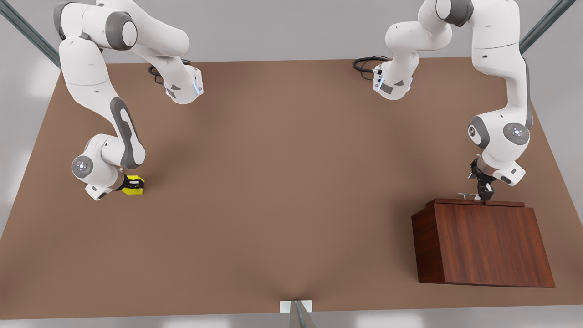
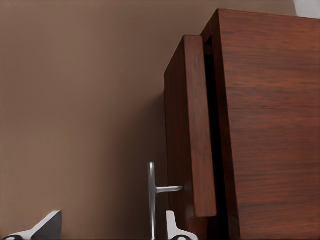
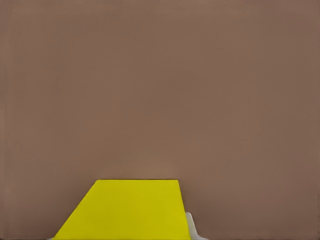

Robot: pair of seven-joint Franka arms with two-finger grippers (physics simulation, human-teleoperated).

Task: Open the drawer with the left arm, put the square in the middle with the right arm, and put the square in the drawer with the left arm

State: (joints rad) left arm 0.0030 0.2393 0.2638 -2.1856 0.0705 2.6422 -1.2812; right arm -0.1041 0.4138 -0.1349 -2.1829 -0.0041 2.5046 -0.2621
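light: even, soft, diffuse, from overhead | shadows: faint, blurred smudge on the tabletop (image 1: 282, 182) beside the right gripper (image 1: 135, 184); darker band in the slit behind the drawer (image 2: 192, 130) front, just past the left gripper (image 1: 483, 195) | glare: none | focus: soft edges in both wrist views

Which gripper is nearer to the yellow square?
Right. The right gripper is at the square, on the front view's left; the left gripper is far across the table, by the drawer handle.
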